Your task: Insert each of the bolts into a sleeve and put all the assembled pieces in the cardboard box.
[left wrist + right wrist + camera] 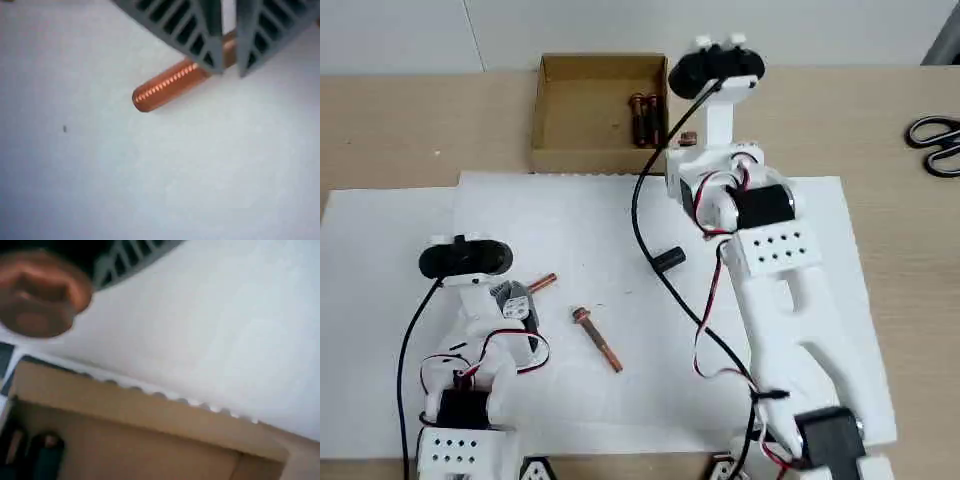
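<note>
Evidently the left claw (229,67) was open above a copper bolt (165,87) on the white sheet (150,175); that pickup was still to come, and after that it needed seating in the black sleeve (668,258) nearby.

A pale wooden table (400,120) fills the high view from side to side. A white sheet (550,220) covers most of its near part, with bare wood showing along the far edge and on the right. The sheet's far edge is scalloped. Behind the table runs a plain white wall (620,30), crossed by one thin slanting seam. Scissors (935,140) lie on the bare wood at the right edge. The light is even and soft, with faint, short shadows.
</note>
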### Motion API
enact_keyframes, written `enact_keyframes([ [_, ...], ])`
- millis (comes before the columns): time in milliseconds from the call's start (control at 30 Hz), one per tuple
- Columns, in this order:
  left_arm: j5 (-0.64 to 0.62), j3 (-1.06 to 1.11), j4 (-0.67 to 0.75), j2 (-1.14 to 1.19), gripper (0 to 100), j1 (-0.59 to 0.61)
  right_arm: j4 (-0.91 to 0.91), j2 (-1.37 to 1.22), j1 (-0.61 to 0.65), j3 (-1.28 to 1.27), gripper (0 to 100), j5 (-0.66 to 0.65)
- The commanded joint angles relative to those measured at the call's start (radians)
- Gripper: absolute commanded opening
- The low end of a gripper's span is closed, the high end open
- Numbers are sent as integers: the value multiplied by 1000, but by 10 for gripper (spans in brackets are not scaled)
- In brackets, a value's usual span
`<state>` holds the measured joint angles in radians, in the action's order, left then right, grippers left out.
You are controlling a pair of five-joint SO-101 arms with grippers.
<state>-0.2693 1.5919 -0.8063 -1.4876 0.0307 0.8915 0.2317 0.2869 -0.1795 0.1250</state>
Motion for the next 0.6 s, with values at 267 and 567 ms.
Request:
enact_keyframes([
  [267,-2,-7,-2,-8,6,-2,-25,-148,-24,249,4,-11],
  [567,-3,-7,-2,-8,6,0,-31,-285,-22,370,4,-38],
])
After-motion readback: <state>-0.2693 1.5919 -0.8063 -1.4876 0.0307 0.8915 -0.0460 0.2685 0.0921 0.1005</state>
